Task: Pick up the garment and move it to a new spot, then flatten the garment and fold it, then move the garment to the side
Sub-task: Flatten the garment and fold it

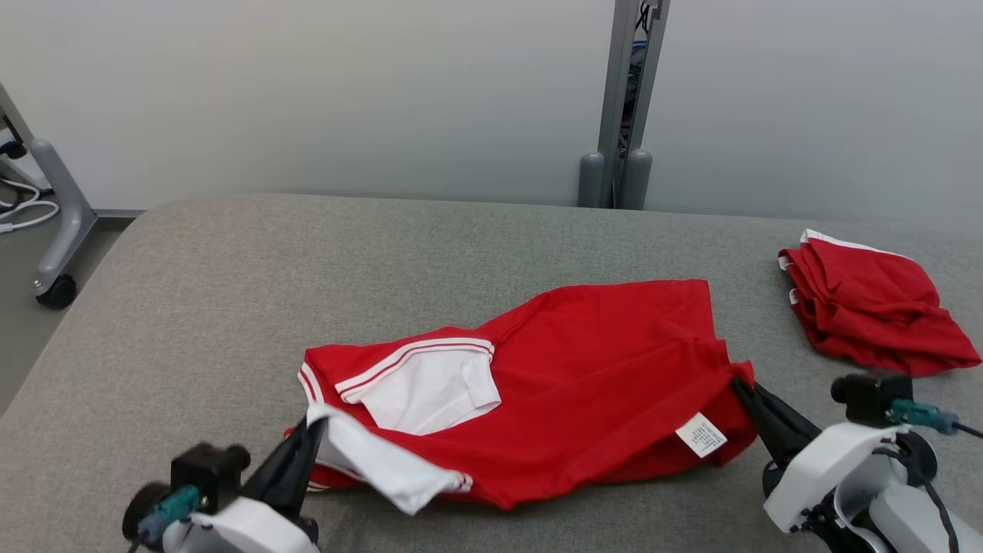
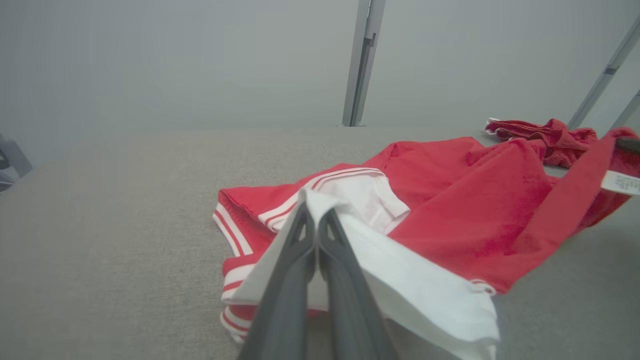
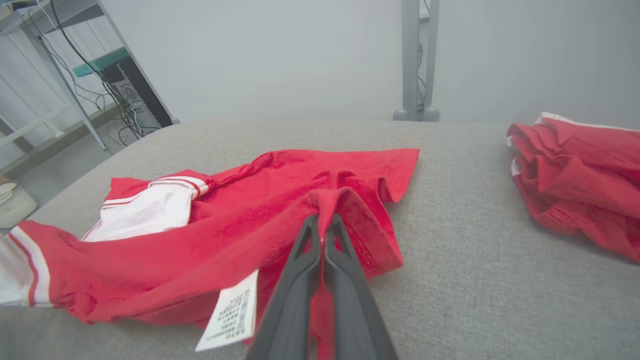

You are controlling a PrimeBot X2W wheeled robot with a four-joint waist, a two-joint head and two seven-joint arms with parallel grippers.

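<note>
The shirt [image 1: 584, 361] is pinched at both ends, ready to lift.

The left hand [image 1: 313, 427] is closed tight on the white sleeve [image 1: 384, 461]. The right hand [image 1: 741, 385] is closed tight on the red edge by the tag [image 1: 700, 435]. The shirt lies crumpled on the grey table [image 1: 230, 307], near the front. I think the hands hold ends that are far apart so the shirt stays spread out when it goes up. Another red pile [image 1: 868, 307] sits well apart, on the right.

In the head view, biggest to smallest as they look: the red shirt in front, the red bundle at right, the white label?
Largest: red shirt.
Next: red bundle, though it lies farther from the camera.
Smallest by far: white label.
</note>
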